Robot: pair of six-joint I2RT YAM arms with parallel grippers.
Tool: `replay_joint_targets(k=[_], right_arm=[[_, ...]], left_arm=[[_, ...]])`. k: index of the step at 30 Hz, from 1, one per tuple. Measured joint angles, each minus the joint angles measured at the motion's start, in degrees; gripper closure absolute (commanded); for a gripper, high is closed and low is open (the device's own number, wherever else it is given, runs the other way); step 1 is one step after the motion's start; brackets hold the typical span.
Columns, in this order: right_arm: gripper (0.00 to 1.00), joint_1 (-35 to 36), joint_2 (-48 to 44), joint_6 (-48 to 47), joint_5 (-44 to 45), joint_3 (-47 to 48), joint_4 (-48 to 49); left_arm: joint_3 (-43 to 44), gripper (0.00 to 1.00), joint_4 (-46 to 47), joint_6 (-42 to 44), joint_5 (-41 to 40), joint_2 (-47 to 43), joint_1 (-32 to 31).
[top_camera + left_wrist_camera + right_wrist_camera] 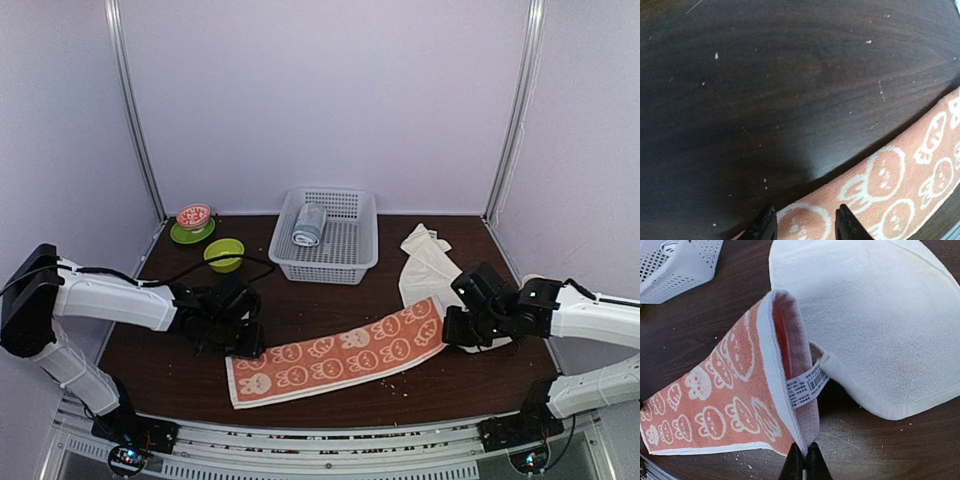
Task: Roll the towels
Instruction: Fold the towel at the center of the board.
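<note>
The salmon-orange towel (pixel 340 360) with white animal prints lies as a long strip across the front of the table. My left gripper (pixel 249 346) hangs over its left end, and the left wrist view shows the gripper (pixel 806 228) open, its fingers apart over the towel (pixel 900 185) lying flat. My right gripper (pixel 805 464) is shut on the right end's hem, lifting that end of the towel (pixel 725 390) so it folds over, a white label (pixel 807 382) showing. The cream-white towel (pixel 428 265) lies crumpled behind the right gripper (pixel 447 330), its edge (pixel 875 315) against the lifted orange end.
A white slatted basket (pixel 345 262) at the back centre holds a grey-blue rolled towel (pixel 310 225). To its left are a green bowl (pixel 224 253) and a red-patterned bowl on a green plate (pixel 193 218). The basket corner (pixel 675 265) shows in the right wrist view. Pale walls enclose the table.
</note>
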Motion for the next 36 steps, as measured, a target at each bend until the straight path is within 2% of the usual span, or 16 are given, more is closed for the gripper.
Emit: replay_joint_targets(k=[11, 19, 24, 36], right_arm=[[1.00, 0.0, -7.9, -3.7, 0.1, 2.1, -0.6], [1.00, 0.0, -8.1, -5.8, 1.1, 8.1, -2.3], [1.00, 2.2, -4.0, -6.4, 0.9, 9.6, -2.6], [1.00, 15.5, 13.2, -7.8, -1.8, 18.0, 2.3]], left_arm=[[7.6, 0.60, 0.1, 1.9, 2.1, 6.2, 0.0], [11.7, 0.59, -0.4, 3.2, 2.7, 8.0, 0.0], [11.0, 0.59, -0.9, 3.1, 2.4, 6.3, 0.0], [0.7, 0.59, -3.5, -0.1, -0.2, -7.8, 0.0]])
